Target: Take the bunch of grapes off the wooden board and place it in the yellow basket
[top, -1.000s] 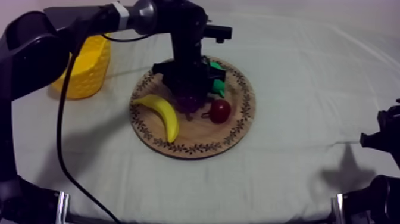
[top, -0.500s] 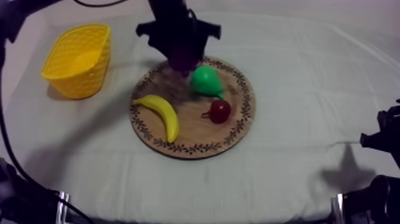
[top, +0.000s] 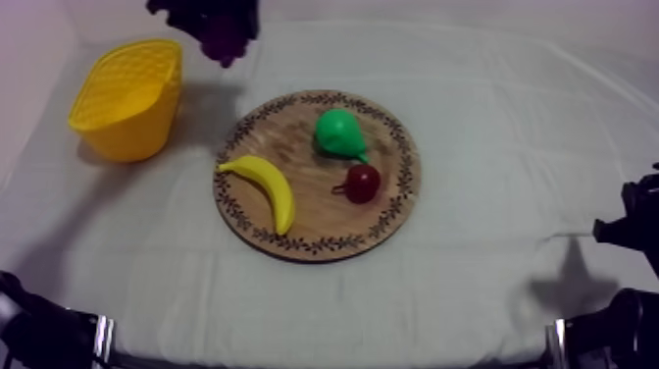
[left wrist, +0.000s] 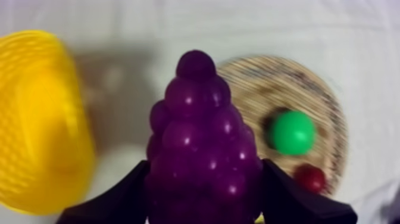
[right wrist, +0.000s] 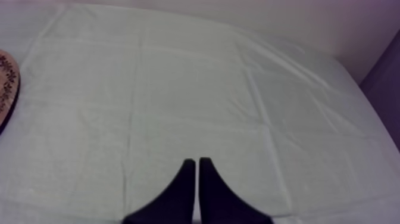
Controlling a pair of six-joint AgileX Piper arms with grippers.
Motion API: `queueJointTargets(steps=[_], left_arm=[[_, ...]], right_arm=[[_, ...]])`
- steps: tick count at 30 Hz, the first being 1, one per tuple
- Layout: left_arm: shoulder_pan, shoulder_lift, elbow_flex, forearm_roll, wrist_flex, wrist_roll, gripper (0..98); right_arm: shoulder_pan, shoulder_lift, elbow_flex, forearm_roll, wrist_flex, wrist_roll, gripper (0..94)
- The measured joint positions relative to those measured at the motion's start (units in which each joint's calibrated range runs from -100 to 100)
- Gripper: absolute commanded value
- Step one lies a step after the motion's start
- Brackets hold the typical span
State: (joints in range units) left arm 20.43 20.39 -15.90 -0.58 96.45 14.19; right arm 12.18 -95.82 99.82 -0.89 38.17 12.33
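Observation:
My left gripper [top: 224,29] hangs high at the back of the table, between the yellow basket [top: 126,98] and the round wooden board [top: 392,196], shut on the purple bunch of grapes [top: 226,41]. In the left wrist view the bunch of grapes [left wrist: 202,143] sits between my two black fingers [left wrist: 119,199], above the cloth with the yellow basket [left wrist: 36,125] to one side and the board [left wrist: 321,113] to the other. My right gripper [right wrist: 193,164] rests shut over bare cloth.
On the board lie a banana [top: 270,189], a green pear [top: 339,132] and a small red fruit [top: 363,183]. My right arm [top: 628,231] rests at the table's right edge. The board's rim [right wrist: 7,83] lies off beside the right gripper.
My left gripper has lifted the grapes off the board and carried them up and leftward toward the basket. The pear, once hidden by the arm, is now in plain sight.

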Motion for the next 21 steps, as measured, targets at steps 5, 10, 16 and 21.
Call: queueJointTargets(steps=[5, 10, 16, 21], left_arm=[[-6.41, 0.32, 0.58, -0.57, -0.37, -2.51, 48.9], [-12.3, 0.65, 0.93, -1.63, -0.46, -4.54, 48.7], [-17.56, 0.41, 1.01, -2.14, -0.08, -6.16, 48.6], [-19.65, -0.22, 1.25, -2.33, 0.57, -6.65, 48.5]], right_arm=[[0.0, 0.0, 0.0, 0.0, 0.0, 0.14, 0.3], [0.0, 0.0, 0.0, 0.0, 0.0, 0.14, 0.3], [0.0, 0.0, 0.0, 0.0, 0.0, 0.14, 0.3], [0.0, 0.0, 0.0, 0.0, 0.0, 0.14, 0.3]])
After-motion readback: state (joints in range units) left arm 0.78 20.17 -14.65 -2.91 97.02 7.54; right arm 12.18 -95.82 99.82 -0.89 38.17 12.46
